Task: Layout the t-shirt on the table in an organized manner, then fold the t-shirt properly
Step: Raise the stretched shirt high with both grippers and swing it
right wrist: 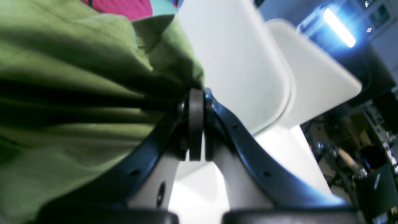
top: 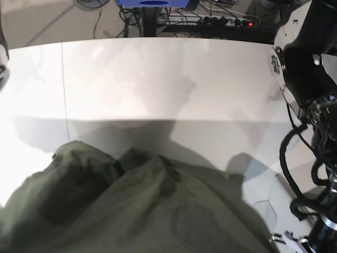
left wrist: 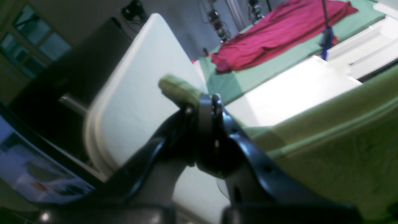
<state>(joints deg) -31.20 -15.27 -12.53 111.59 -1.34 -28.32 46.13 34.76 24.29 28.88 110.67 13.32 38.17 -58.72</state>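
The olive-green t-shirt (top: 147,211) hangs lifted close to the base camera and fills the lower part of that view, above the white table (top: 158,79). My left gripper (left wrist: 211,101) is shut on a bunched edge of the t-shirt (left wrist: 326,149), which stretches off to the right with a hem fold showing. My right gripper (right wrist: 199,93) is shut on another part of the t-shirt (right wrist: 77,77), whose cloth drapes in deep folds to the left. Neither gripper's fingers show in the base view.
The left arm (top: 305,68) with its cables stands at the base view's right edge. A thin dark seam (top: 64,79) crosses the table. In the left wrist view a red cloth (left wrist: 273,31) lies on a green mat (left wrist: 248,77) on another table beyond.
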